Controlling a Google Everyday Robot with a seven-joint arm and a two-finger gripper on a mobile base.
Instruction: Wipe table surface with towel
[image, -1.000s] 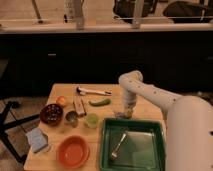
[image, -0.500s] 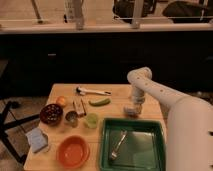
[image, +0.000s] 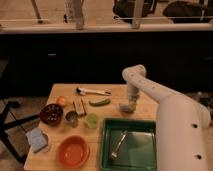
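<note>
The table surface (image: 111, 113) is a light tan wooden top. My arm comes in from the lower right, bends above the far edge and reaches down to the table's right middle. There my gripper (image: 128, 104) presses down on the table, shut on the small grey-blue towel (image: 123, 108), which bunches under its tip just behind the green tray. Most of the towel is hidden by the gripper.
A green tray (image: 107, 150) holding a metal spoon (image: 117, 146) fills the front right. To the left are a green cup (image: 91, 120), a metal cup (image: 71, 118), a dark bowl (image: 51, 114), an orange bowl (image: 74, 151), a light blue pad (image: 39, 139), a green vegetable (image: 99, 102) and a white-handled tool (image: 93, 91).
The gripper with the towel slid right along the table half a second ago and has now slid back left. Nothing else has moved.
</note>
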